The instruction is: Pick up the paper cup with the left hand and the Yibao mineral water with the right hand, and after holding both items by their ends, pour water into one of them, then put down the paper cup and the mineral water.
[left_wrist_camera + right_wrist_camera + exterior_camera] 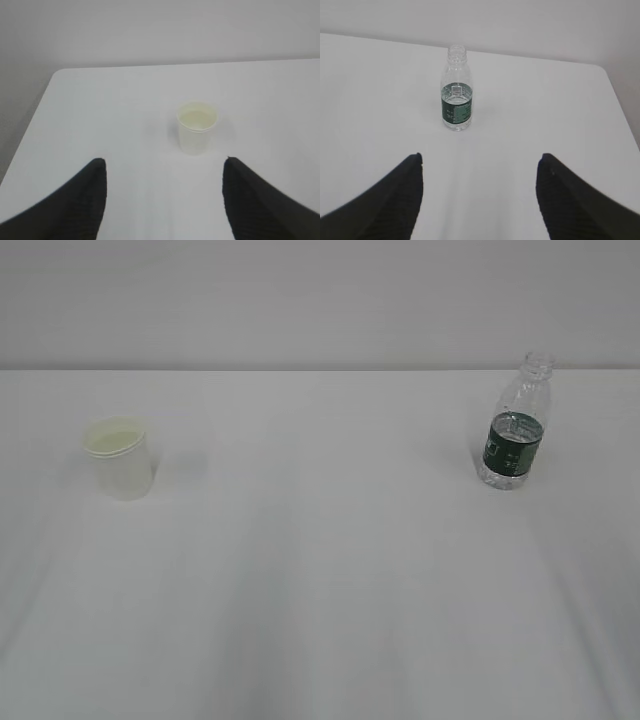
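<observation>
Opening step, nothing grasped yet. Paper cup point(120, 469) standing upright on white counter point(320, 580) at 9 o'clock. Yibao mineral water point(514, 425) standing upright, capless, at 3 o'clock, well apart from cup. Left hand point(165, 200) hanging short of cup, fingers spread, empty. Right hand point(480, 197) likewise facing bottle, spread, empty. Next move likely calling for each hand advancing toward 12 o'clock, straddling own item, then closing.

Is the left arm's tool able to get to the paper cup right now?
Probably yes. The left tool is open and the paper cup stands upright ahead of it on bare white table, with nothing between them. The bottle stands far off on the other side.
</observation>
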Robot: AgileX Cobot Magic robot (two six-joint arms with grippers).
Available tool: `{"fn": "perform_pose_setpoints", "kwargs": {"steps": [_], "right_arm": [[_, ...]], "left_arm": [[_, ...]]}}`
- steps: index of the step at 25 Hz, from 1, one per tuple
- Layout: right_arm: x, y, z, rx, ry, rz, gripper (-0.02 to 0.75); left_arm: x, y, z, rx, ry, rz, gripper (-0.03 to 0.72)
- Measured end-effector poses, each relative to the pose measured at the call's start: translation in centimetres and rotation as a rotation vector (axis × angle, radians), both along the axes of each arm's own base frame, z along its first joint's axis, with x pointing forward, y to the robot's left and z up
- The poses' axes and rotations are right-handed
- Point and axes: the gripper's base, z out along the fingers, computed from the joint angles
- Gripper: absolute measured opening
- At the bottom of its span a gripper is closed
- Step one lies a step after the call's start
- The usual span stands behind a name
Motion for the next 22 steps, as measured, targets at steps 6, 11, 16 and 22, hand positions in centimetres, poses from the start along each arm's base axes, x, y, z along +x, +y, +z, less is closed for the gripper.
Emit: {"fn": "perform_pose_setpoints", "kwargs": {"steps": [6,11,16,22], "right_arm": [[-0.3,0.1,0.1,0.002,0.052,0.006,0.536],[-0.6,0.1,-0.4,0.005,0.112,0.011,0.535],[-0.8,0.2,-0.7,0.011,0.149,0.015,0.535],[-1.1,0.3,-1.1,0.027,0.206,0.023,0.535]], "left_arm": [[-0.8,0.0,0.4,-0.015,0.034,0.003,0.51],[-1.2,0.0,1.3,-0.034,0.07,0.003,0.51],[-1.6,-0.1,1.9,-0.057,0.103,-0.001,0.505],[-2.1,-0.1,1.1,-0.051,0.211,0.002,0.492]]}}
